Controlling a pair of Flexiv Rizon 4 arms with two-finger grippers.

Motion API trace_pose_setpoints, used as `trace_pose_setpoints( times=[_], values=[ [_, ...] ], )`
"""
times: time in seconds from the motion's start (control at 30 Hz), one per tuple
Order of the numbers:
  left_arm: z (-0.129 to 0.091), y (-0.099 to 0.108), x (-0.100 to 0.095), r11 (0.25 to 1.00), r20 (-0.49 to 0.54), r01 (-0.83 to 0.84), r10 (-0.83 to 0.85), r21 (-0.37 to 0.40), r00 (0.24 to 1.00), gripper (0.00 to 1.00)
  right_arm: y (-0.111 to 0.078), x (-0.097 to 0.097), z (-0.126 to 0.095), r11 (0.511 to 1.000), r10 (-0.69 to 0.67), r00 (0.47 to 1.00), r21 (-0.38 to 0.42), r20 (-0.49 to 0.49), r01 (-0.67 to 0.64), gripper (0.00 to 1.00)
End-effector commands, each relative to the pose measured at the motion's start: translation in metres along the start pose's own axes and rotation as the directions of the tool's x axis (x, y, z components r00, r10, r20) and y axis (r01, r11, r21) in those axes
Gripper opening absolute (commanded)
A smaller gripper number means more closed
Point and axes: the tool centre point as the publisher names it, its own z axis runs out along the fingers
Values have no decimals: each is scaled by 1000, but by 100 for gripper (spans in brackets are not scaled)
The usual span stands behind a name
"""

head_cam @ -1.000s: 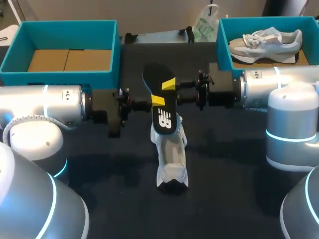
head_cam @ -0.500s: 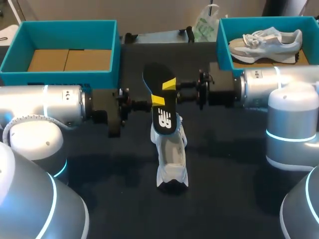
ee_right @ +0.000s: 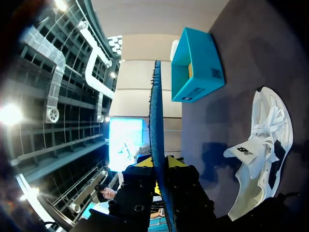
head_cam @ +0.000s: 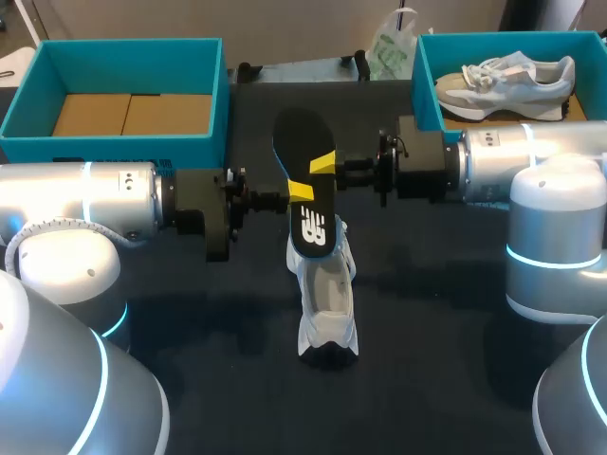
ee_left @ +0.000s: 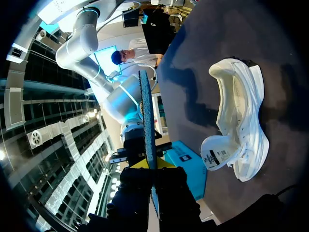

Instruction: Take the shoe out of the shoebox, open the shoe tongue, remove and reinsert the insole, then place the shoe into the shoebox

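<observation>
insole (head_cam: 296,138) is out of the shoe and held in the air. left pincer (head_cam: 298,192) pinched nearly closed on one edge, right pincer (head_cam: 325,163) the same on the opposite edge. shoe (head_cam: 327,303) lies on the table just below both, tongue open. my read: removal done. left to do: reinsert the insole, then put the shoe into the shoebox (head_cam: 114,149) beyond my left pincer.

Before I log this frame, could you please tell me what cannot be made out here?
Head view: the insole hides the far end of the shoe on the table.
Both wrist views: the insole is edge-on, so its faces are unseen.
Head view: the picture's edge cuts off the right shoebox.
</observation>
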Motion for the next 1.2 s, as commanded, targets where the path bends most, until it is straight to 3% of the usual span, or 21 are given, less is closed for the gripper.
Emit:
trace_pose_setpoints(
  times=[0.03,0.27,0.43,0.9,1.0,1.17,1.2],
  values=[
    [1,-1,1,1000,2,-2,2,-4,1000,0,-1,0,1,1000,-1,1000,1,1,1,11],
    [1,-1,1,1000,2,-2,2,-4,1000,0,0,0,2,1000,-6,1000,6,0,6,18],
    [1,-1,1,1000,2,-2,2,-4,1000,0,1,-1,3,999,-36,999,11,-10,36,13],
    [1,-1,1,1000,2,-2,2,-4,1000,0,2,-4,4,996,-92,995,11,-33,93,13],
    [1,-1,1,1000,2,-2,2,-4,1000,0,2,-4,3,995,-95,995,7,-37,95,0],
    [1,-1,1,1000,2,-2,2,-4,1000,0,2,-4,3,995,-98,994,5,-43,99,0],
    [1,-1,1,1000,2,-2,2,-4,1000,15,2,-4,3,995,-99,994,6,-43,100,0]
  ],
)
